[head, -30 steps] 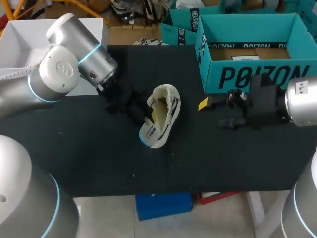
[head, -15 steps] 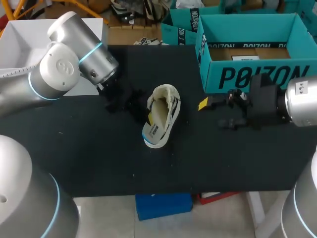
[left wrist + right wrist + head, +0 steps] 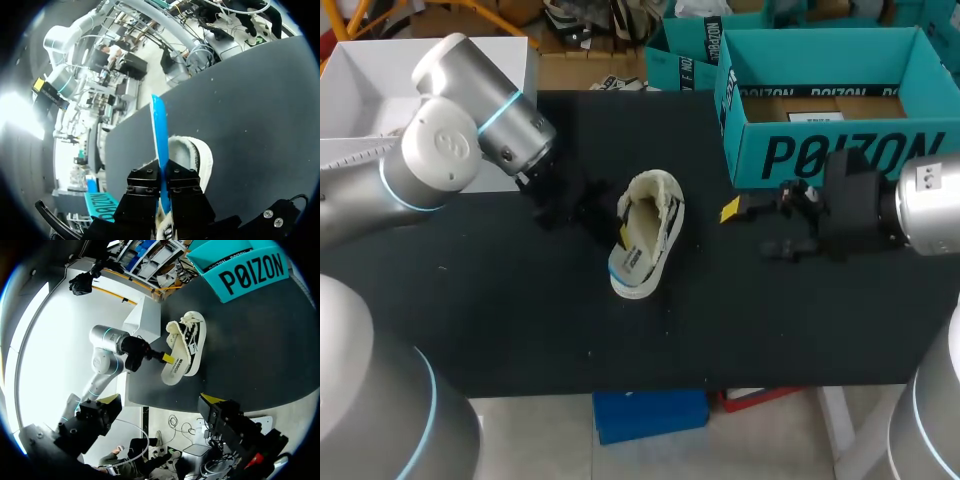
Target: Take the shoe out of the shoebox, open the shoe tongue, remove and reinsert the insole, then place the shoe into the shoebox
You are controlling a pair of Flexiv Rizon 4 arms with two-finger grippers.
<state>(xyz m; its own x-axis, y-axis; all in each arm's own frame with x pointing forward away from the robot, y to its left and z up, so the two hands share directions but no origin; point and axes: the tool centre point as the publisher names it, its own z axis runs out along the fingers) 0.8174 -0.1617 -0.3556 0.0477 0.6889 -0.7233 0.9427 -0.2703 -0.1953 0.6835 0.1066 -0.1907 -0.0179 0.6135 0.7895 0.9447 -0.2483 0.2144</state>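
The black table (image 3: 520,330) is lit evenly from above in the head view, and almost no detail is given back by its dark surface. The pale shoe (image 3: 645,240) is shown brightly against it, and its shadow cannot be told on the black. A soft highlight is carried on the grey shell of the left arm (image 3: 450,150). In both wrist views, areas beyond the table are washed out to white.

shoe (image 3: 643,236) on table (image 3: 520,320) | left end effector (image 3: 621,234) against it | right end effector (image 3: 748,230) apart
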